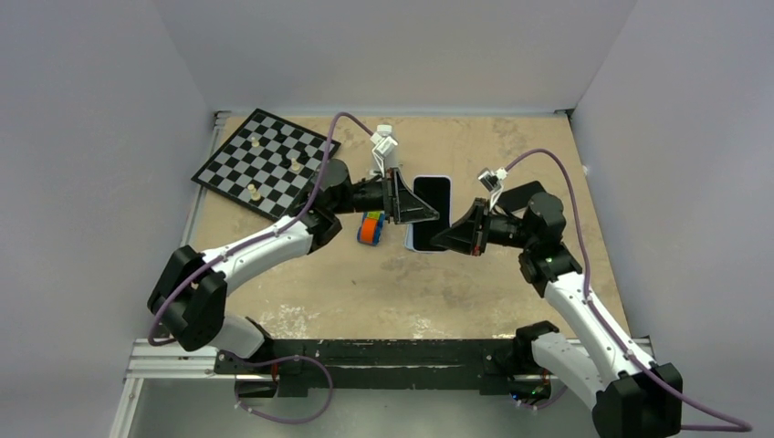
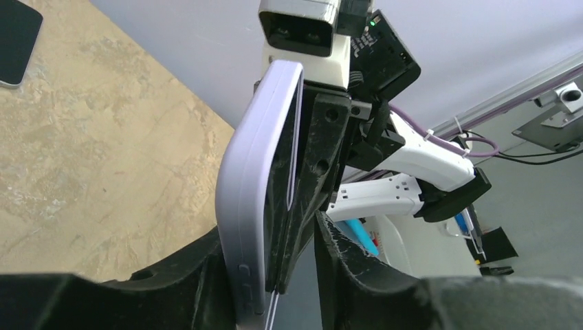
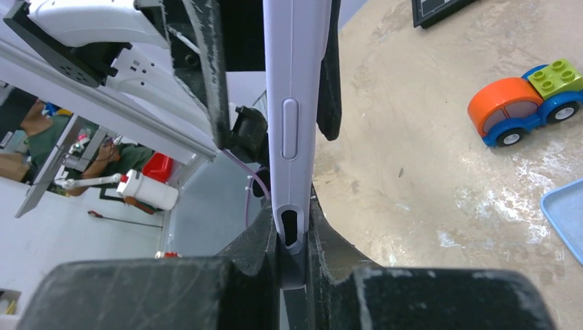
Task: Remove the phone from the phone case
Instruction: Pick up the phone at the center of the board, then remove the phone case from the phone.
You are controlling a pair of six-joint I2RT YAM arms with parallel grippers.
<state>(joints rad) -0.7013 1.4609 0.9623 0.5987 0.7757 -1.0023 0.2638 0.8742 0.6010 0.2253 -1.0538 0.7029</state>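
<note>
The phone [image 1: 432, 196] is being held inside the lavender phone case [image 2: 244, 199], apparently lifted off the desk [image 1: 365, 283] mid-workspace. The case is being clamped across its thickness by one arm: right claw [image 3: 294, 261] at the port end, left claw [image 2: 268, 265] open further along. Phone is being judged stiff, slick and fragile, case rubbery, so a corner lip is being favoured for peeling, not the glass.

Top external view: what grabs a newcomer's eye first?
Both arms meet mid-table, with the left hand open and the right hand clamped on a lavender phone case held between them. Just left of that lies an orange-and-blue toy car. A chessboard with a few pieces sits in the far-left corner.
</note>
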